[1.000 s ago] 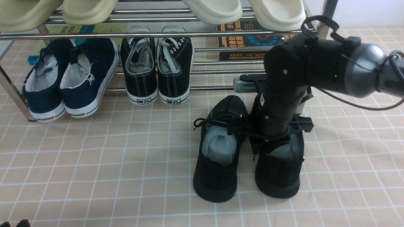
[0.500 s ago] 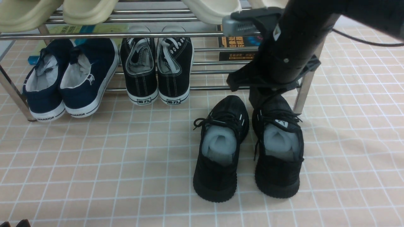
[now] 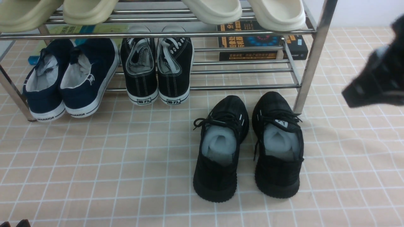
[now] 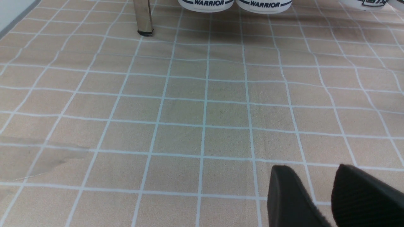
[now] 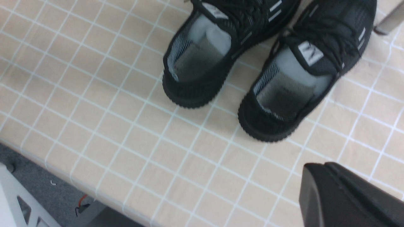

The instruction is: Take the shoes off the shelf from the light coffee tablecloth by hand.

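Note:
The shoes, a pair of all-black knit sneakers, stand side by side on the light coffee tablecloth (image 3: 94, 157), just in front of the shelf (image 3: 311, 53). The left shoe (image 3: 217, 151) and the right shoe (image 3: 277, 148) point their toes at the shelf. The right wrist view also takes in both shoes (image 5: 202, 56) from above. My right gripper (image 3: 350, 94) hangs blurred at the right edge, clear of the shoes, and is shut on nothing (image 5: 315, 170). My left gripper (image 4: 311, 168) stands open over bare cloth near the table's front left.
On the shelf's lower tier sit navy white-soled slip-ons (image 3: 69, 78) and black canvas sneakers (image 3: 157, 66), with books (image 3: 252, 44) behind. Pale slippers (image 3: 214, 11) rest on the top tier. The table's front edge (image 5: 63, 179) lies a short way behind the shoes' heels.
My right arm has lifted off the right shoe, swung up and away to the right, and its jaws have closed. Both shoes stay where they were.

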`<state>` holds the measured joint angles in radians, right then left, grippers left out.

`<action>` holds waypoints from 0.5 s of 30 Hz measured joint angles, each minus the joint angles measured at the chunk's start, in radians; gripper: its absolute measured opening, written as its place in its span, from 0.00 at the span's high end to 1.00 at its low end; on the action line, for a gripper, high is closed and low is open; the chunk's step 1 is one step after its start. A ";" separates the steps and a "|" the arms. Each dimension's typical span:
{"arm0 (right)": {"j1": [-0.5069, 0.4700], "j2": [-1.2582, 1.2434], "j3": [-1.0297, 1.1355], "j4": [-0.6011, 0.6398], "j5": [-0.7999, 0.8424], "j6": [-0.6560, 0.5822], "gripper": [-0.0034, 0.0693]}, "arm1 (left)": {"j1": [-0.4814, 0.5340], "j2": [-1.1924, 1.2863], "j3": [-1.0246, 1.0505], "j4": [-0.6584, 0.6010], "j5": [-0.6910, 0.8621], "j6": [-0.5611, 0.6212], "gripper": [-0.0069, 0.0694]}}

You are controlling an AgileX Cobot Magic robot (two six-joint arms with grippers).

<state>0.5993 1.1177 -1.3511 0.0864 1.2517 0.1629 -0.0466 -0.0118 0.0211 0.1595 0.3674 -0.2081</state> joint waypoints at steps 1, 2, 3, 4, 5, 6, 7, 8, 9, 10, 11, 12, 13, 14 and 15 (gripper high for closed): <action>0.000 -0.011 0.011 0.000 -0.001 -0.001 0.97 | 0.000 0.000 0.000 0.000 0.000 0.000 0.59; 0.000 -0.045 0.057 0.000 -0.007 -0.006 0.97 | 0.000 0.000 0.000 0.000 0.000 0.000 0.59; 0.000 -0.147 0.158 -0.001 -0.065 -0.021 0.97 | 0.000 0.000 0.000 0.000 0.000 0.000 0.59; 0.000 -0.214 0.239 -0.002 -0.139 -0.023 0.97 | 0.000 0.000 0.000 0.000 0.000 0.000 0.59; 0.000 -0.268 0.325 -0.003 -0.215 -0.023 0.97 | 0.000 0.000 0.000 0.000 0.000 0.000 0.59; 0.000 -0.309 0.368 -0.003 -0.283 -0.023 0.97 | 0.000 0.000 0.000 0.000 0.000 0.000 0.59; 0.000 -0.349 0.427 -0.001 -0.359 -0.023 0.97 | 0.000 0.000 0.000 0.000 0.000 0.000 0.59; 0.000 -0.393 0.501 0.004 -0.458 -0.023 0.97 | 0.000 0.000 0.000 0.000 0.000 0.000 0.59; 0.000 -0.431 0.574 0.008 -0.562 -0.023 0.97 | 0.000 0.000 0.000 0.000 0.000 0.000 0.59; 0.000 -0.456 0.628 0.012 -0.644 -0.023 0.97 | 0.000 0.000 0.000 0.000 0.000 0.000 0.59; 0.000 -0.462 0.641 0.013 -0.665 -0.023 0.97 | 0.000 0.000 0.000 0.000 0.000 0.000 0.59; 0.000 -0.497 0.738 0.017 -0.801 -0.023 0.97 | 0.000 0.000 0.000 0.000 0.000 0.000 0.59; 0.000 -0.524 0.800 0.019 -0.920 -0.023 0.97 | 0.000 0.000 0.000 0.000 0.000 0.000 0.59; 0.000 -0.528 0.810 0.019 -0.936 -0.023 0.97 | 0.000 0.000 0.000 0.000 0.000 0.000 0.59; 0.000 -0.552 0.877 0.019 -1.046 -0.023 0.97 | 0.000 0.000 0.000 0.000 0.000 0.000 0.59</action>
<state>0.5993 0.5659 -0.4738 0.1056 0.2052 0.1404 -0.0466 -0.0118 0.0211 0.1595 0.3674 -0.2081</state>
